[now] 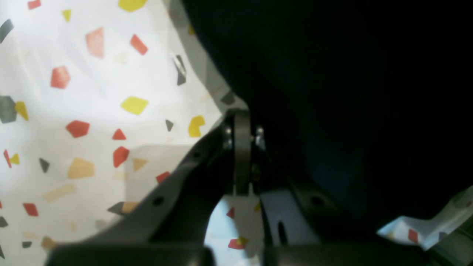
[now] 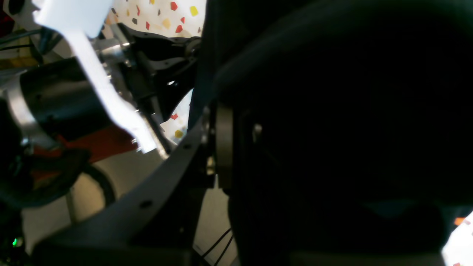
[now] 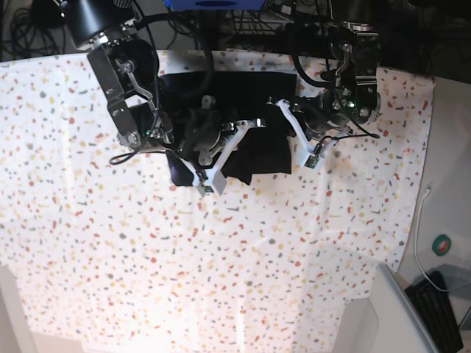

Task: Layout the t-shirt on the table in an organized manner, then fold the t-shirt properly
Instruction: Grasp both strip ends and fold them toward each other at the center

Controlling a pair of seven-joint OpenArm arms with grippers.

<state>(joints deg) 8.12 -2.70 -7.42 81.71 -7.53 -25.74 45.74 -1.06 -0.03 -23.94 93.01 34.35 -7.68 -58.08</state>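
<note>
Black t-shirt (image 3: 254, 151): mostly lying on the speckled tabletop (image 3: 221, 257), partly lifted by your right tool. Left tool (image 1: 244, 125): clamped shut on cloth at its tip. Right tool (image 2: 221, 147): nearly closed, pinching black fabric that drapes beyond it. Status: you have the layout done; folding is under way.

In the base view both arms reach in from the top edge, wrists bent toward the frame's centre. The left gripper (image 1: 242, 155), filling its wrist view's lower middle, has its jaws pressed together; the right gripper (image 2: 221, 147) is nearly closed, pinching black cloth
</note>
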